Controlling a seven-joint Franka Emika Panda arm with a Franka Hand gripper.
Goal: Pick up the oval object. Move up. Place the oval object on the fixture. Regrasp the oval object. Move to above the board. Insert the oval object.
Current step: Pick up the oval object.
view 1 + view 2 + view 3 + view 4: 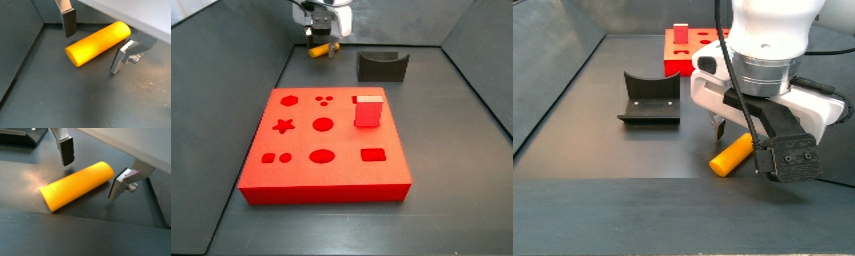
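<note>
The step in hand looks to be the first pick – the oval object (97,43) lies flat on the dark floor, not yet gripped, with the gripper (94,44) straddling it. To do this well, I judge the fingers should sink a little lower so the dark pads (69,27) meet the peg at its mid-height, and close across its short width near the middle of its length, so it lifts level and does not swing.

In both wrist views the jaws stand spread, one silver plate on each side of the peg, neither visibly touching it. In a side view the gripper (738,138) hangs from the upright white wrist, pointing straight down over the oval object (732,155), just beside the fixture (649,99). The board (327,144) lies well apart, with a red block (368,111) standing on it – the fixture (381,66) is empty
</note>
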